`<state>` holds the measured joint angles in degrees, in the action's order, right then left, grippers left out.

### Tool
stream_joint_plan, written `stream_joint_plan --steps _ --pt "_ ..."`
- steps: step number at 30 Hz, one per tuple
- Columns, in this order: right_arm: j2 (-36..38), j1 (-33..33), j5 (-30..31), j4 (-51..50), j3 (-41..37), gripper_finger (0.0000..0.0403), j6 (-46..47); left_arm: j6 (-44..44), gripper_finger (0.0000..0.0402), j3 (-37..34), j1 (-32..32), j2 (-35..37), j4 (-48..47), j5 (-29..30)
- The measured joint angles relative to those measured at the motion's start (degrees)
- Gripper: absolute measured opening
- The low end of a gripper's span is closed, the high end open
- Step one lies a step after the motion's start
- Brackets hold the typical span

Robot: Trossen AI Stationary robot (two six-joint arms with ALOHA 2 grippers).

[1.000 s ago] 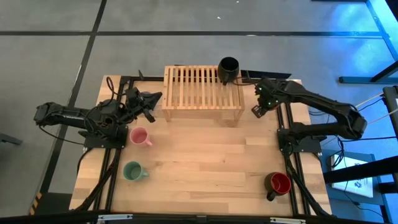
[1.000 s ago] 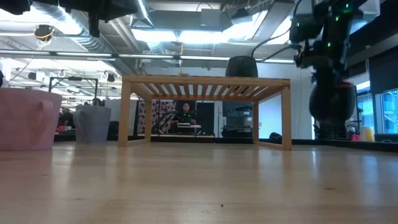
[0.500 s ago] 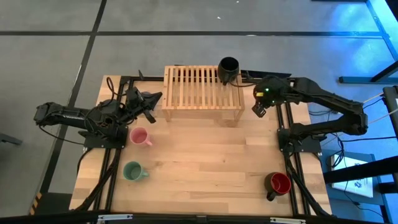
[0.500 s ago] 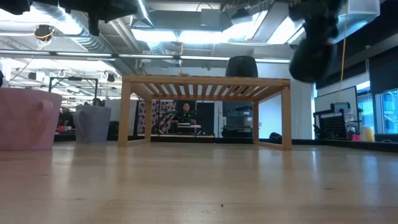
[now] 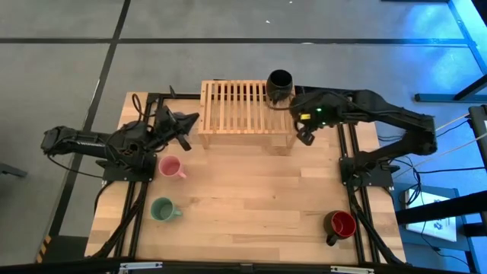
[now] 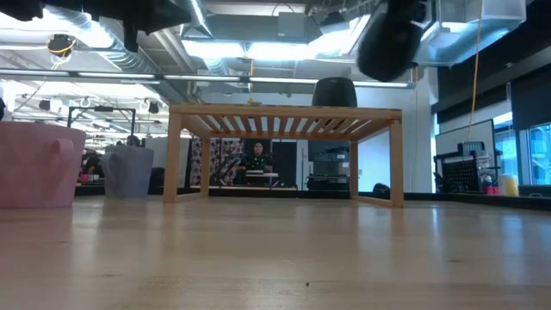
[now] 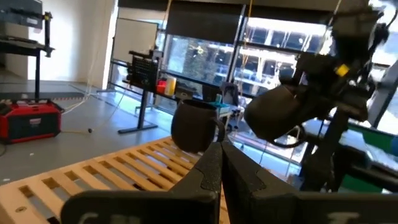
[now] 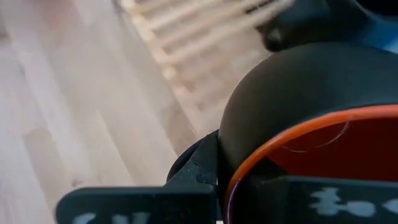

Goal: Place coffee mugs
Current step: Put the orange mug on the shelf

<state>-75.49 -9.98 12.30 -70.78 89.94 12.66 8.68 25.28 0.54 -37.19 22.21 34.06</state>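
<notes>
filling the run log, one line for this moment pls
right hand: holds dark red-inside mug beside wooden slatted rack | left hand: waiting, left of rack

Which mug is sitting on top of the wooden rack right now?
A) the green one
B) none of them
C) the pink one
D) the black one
D: the black mug stands on the slatted wooden rack, at its corner nearest the right arm; the pink mug and green mug sit on the table.

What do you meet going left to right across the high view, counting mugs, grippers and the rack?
Left gripper → pink mug and green mug, roughly level with it → wooden slatted rack → black mug on the rack's right end → right gripper, holding a red-inside mug → second red-inside mug.
</notes>
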Motion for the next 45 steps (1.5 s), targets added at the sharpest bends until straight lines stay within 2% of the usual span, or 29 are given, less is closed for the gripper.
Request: stream_joint_plan --steps 3,12,20,31,40,45 --pt "-4.92 1.69 -1.07 -0.43 5.56 0.0002 -1.21 0.10 0.0000 0.00 0.37 0.02 -2.31 0.01" --pt "-19.96 4.61 -9.99 -4.40 24.86 0.0002 -1.01 0.14 0.0000 0.00 0.34 0.02 -3.55 -0.13" --pt "-27.88 4.29 -9.33 -6.02 34.92 0.0003 -1.15 1.72 0.0000 0.00 0.34 0.00 -3.72 -2.12" --pt "-32.48 2.30 -9.79 -5.92 37.08 0.0003 0.37 1.72 0.0000 0.00 0.33 0.02 -3.79 -2.07" --pt "-32.63 0.83 -9.74 -5.37 37.08 0.0003 0.13 1.78 0.0000 0.00 0.30 0.00 -4.97 -2.07" --pt "-32.63 0.77 -11.44 -1.13 37.08 0.0003 0.02 1.83 0.0000 0.00 0.30 0.00 -5.76 -2.05"
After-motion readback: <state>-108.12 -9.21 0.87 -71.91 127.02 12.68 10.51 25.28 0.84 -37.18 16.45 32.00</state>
